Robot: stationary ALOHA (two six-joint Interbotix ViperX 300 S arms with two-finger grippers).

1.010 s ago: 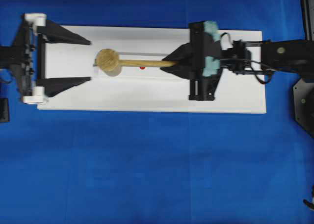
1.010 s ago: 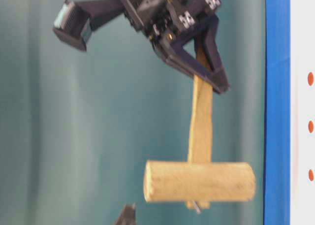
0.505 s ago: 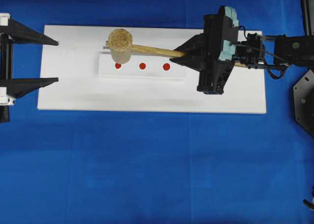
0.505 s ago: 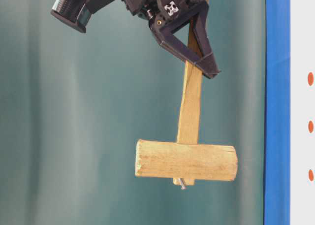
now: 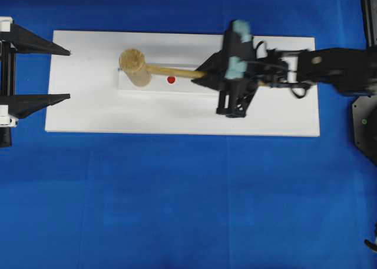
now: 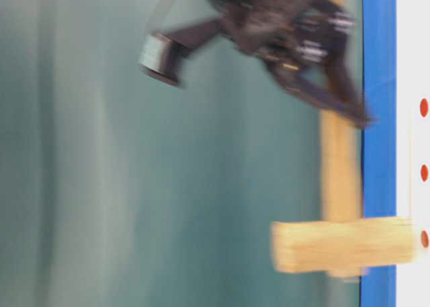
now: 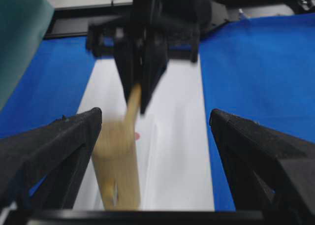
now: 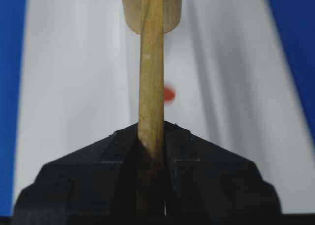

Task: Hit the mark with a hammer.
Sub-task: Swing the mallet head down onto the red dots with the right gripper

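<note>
**Mallet head down at the end mark**

Step in hand, as I read it: the strike itself. The hammer (image 5: 133, 67) lies across the white board (image 5: 283, 113), head at the left end of the raised white strip (image 5: 177, 87), handle running right into the right gripper (image 5: 203, 76). In the table-level view the head's face is at the board surface, right by the lowest of three red dots; everything there is smeared with motion, so contact is likely but I can't confirm it. From overhead only the middle red mark (image 5: 171, 79) shows; the head covers the left one and the gripper the right one.

To do it well: keep the head square to the board so the flat face lands on the dot, not the edge; keep the handle from twisting in the grip; don't press on after impact.

The right gripper is clamped tight partway along the handle, as the right wrist view shows, both fingers hard against the wood. The left gripper (image 5: 44, 70) is spread wide, holding nothing, parked at the board's left edge, well apart from the head.
</note>
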